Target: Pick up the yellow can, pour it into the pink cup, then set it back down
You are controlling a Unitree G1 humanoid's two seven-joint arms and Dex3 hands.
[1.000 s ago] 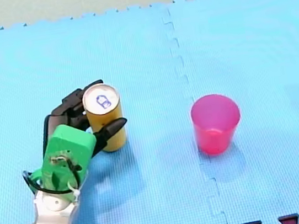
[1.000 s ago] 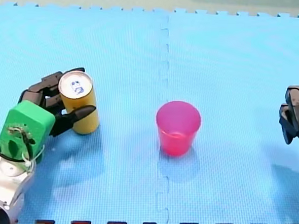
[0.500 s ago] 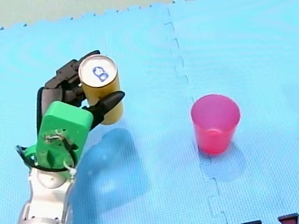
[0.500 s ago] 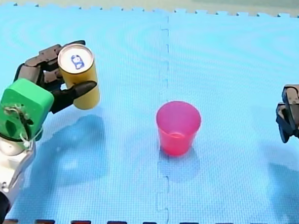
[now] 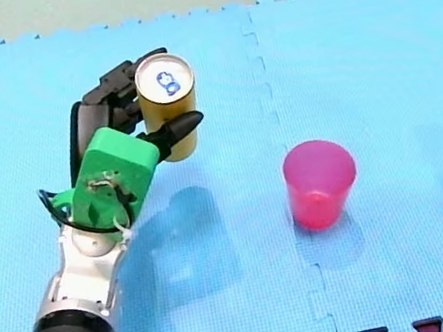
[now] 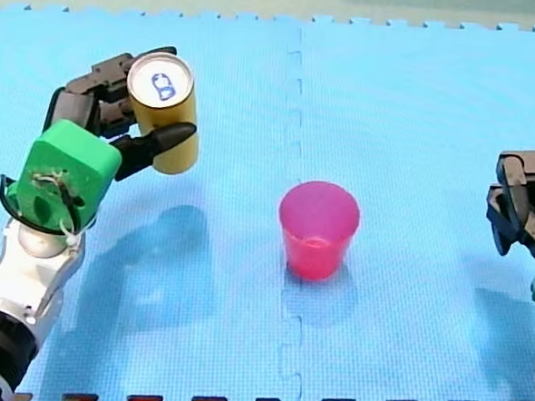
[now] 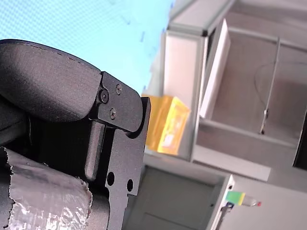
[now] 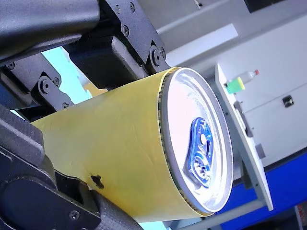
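One yellow aluminium can is held clear of the blue foam mat, left robot hand clamped mid-body; it's probably light, slick, dentable. Pink plastic cup stands well right; right robot hand curled, far right.

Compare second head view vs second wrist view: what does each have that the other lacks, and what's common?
Second head view adds: the pink cup standing upright on the blue mat, and the right hand at the mat's right edge, holding nothing. Second wrist view adds: a small red-capped bottle by a white panel in the background behind the can. Shared: the yellow can gripped in the left hand, blue-tabbed lid in view.
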